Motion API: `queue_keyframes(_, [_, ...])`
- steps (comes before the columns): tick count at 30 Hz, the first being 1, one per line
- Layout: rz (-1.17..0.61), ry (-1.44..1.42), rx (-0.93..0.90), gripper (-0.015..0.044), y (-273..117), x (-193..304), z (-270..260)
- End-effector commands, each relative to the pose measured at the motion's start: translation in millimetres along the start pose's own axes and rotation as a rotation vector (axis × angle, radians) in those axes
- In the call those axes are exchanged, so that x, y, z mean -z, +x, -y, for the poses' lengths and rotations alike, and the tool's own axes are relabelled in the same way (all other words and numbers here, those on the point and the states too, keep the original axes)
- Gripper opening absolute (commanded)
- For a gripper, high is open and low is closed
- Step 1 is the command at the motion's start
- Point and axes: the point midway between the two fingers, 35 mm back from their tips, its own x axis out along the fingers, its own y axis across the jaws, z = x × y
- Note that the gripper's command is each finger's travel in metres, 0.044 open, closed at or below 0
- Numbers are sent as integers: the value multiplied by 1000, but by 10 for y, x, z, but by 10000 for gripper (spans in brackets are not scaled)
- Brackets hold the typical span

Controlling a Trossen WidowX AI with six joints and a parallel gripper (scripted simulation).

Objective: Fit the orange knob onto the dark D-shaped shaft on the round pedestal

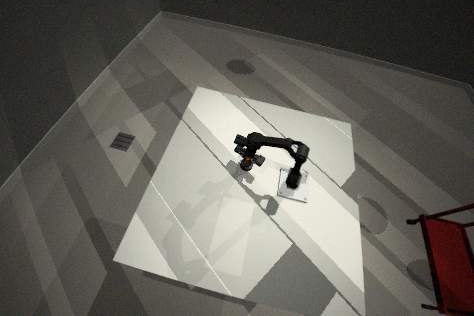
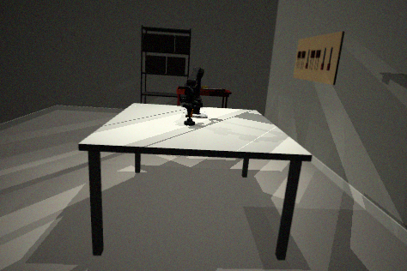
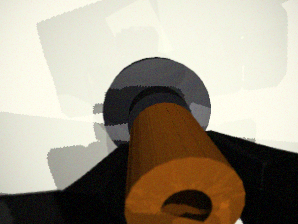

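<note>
Claw [image 1: 247,156] [image 2: 189,113] [image 3: 167,145] grips orange knob [image 1: 247,160] [image 2: 191,113] [image 3: 167,140] above round pedestal [image 1: 246,166] [image 2: 189,123] [image 3: 156,75]; 1 hole visible in knob.

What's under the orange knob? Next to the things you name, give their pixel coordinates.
Under the orange knob [image 1: 247,160] [image 3: 172,137], the round pedestal [image 1: 246,166] [image 2: 189,123] [image 3: 155,72] shows around its far end. The knob hides the shaft, so its flat side can't be seen.

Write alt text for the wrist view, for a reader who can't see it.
Orange knob held between the dark gripper's fingers, its open hole facing the camera. Beyond its far end is the round dark pedestal on a pale tabletop crossed by grey shadows.
</note>
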Motion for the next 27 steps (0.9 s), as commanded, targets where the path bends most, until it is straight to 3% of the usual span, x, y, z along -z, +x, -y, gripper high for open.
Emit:
queue_keyframes(1, [2, 10, -1, 0, 6, -3, -3])
queue_keyframes(27, [2, 21, -1, 0, -61, -3, -15])
